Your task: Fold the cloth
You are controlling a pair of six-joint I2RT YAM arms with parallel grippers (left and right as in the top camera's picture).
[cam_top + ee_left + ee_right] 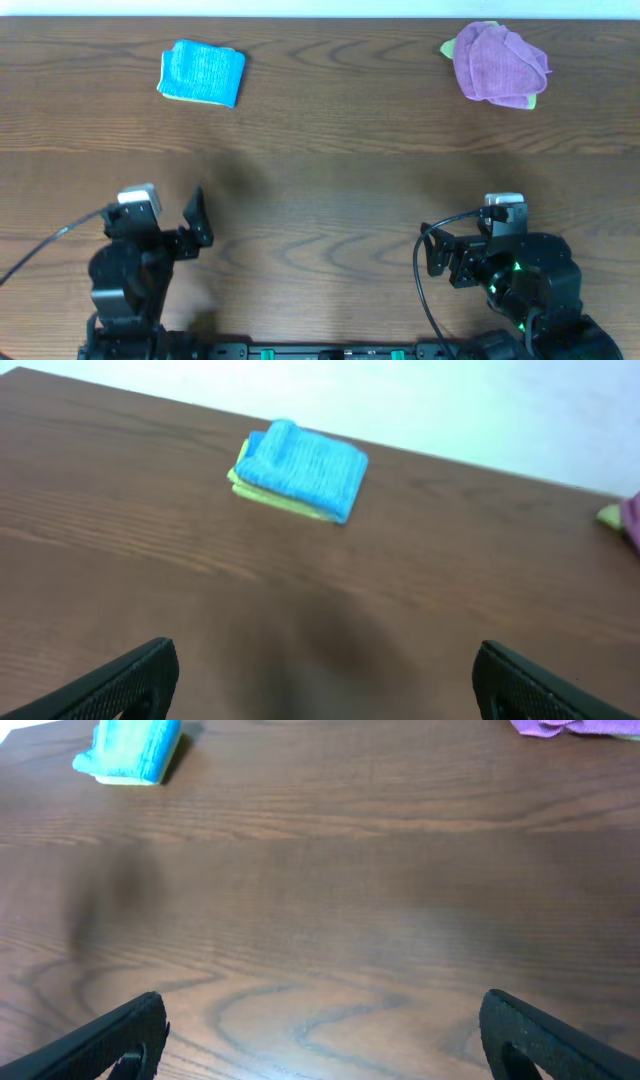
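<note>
A folded blue cloth [202, 72] with a yellow-green layer beneath lies at the far left of the table; it shows in the left wrist view [302, 466] and the right wrist view [130, 748]. A crumpled purple cloth [497, 63] with a yellow-green cloth under it lies at the far right; its edge shows in the right wrist view [575, 726]. My left gripper [196, 226] is open and empty near the front left, far from both cloths. My right gripper [440, 255] is open and empty near the front right.
The brown wooden table [330, 180] runs between the cloths and the arms. A black cable [40, 248] trails from the left arm and another [425, 290] loops by the right arm.
</note>
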